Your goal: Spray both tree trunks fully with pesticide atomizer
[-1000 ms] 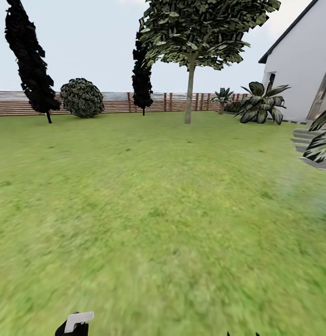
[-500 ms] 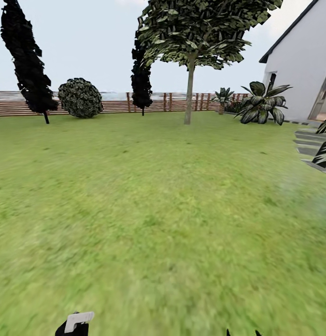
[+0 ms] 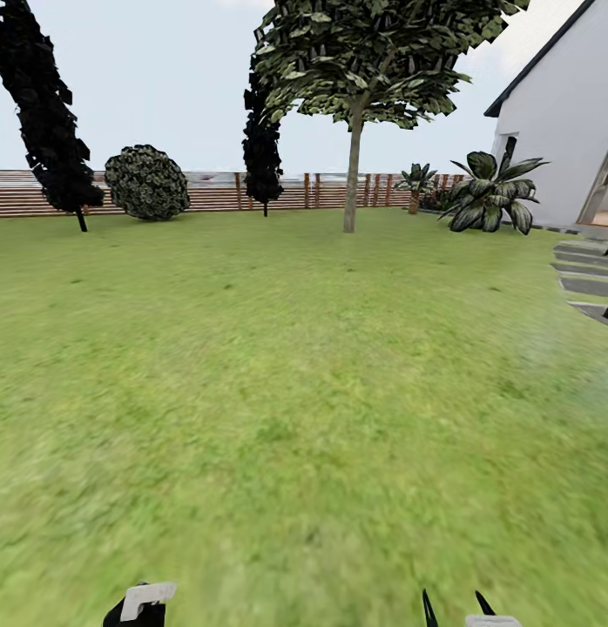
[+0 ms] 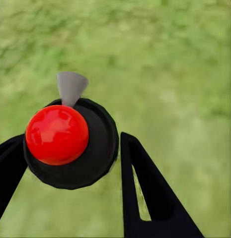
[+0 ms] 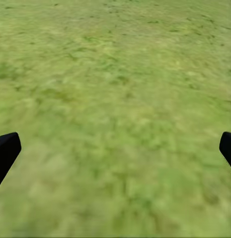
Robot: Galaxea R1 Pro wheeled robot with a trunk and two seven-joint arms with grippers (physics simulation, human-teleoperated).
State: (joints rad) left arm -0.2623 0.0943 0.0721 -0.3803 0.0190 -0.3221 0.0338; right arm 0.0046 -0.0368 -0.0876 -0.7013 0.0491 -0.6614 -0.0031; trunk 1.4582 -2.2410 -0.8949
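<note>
A: Looking out across the garden, wide open grass right up to the slatted fence. Straight ahead, well apart from the robot, one of the trees, with its grey-brown tree trunk bare below the crown.

B: Transit step, then, by the look of it. Atomizer in hand, spraying not yet begun.

A: Agreed. Calls for rolling across the lawn until that trunk is near, then lifting the left arm and aiming the nozzle squarely at the bark.

B: And the pincers?

A: Right gripper spread wide, nothing between the fingers, just grass beneath. Left gripper busy: fingers on either side of the pesticide atomizer, pinching its round black body.

B: Firm hold?

A: Hard to swear to from the wrist view. Seems to touch on both sides, with the far finger pressed against the body and the near one just at its edge.

B: Details on the bottle?

A: Glossy red ball on top, small grey nozzle poking out past it, pointed at the turf for now. Needs swinging up before any squeeze.
</note>
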